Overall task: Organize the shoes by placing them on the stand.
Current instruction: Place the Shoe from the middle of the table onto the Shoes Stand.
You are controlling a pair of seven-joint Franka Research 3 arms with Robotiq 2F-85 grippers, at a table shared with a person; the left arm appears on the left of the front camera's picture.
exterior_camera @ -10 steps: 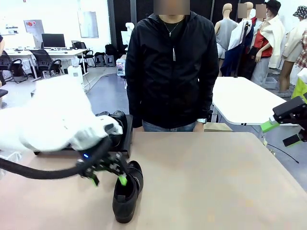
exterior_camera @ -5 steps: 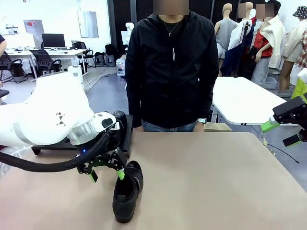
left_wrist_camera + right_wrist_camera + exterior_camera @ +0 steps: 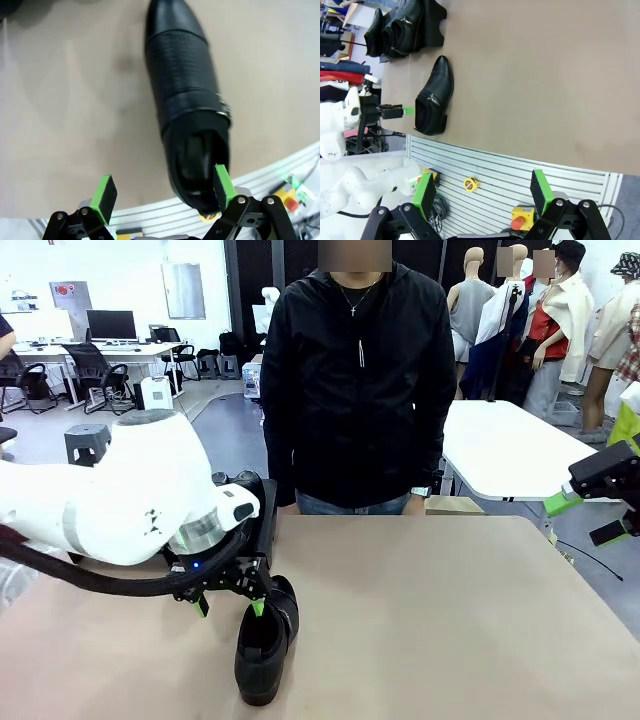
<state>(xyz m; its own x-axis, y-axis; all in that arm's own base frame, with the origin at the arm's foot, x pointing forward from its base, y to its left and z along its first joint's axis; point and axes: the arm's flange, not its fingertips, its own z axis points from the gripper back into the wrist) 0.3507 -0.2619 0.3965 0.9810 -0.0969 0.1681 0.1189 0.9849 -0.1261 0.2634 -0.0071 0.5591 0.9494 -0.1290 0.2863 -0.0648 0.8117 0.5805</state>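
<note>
One glossy black loafer (image 3: 187, 105), textured vamp, metal side buckle, on tabletop (image 3: 75, 110).

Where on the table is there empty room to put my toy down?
The tan table is bare from the lone shoe across to its right edge, and along the person's side too. It is crowded at the left: the left tool hangs open over that shoe's heel, and behind it the stand already carries shoes.

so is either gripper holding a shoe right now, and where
Nothing is held. The left gripper is open over the heel of the shoe; the right gripper is open, off to the side.
</note>
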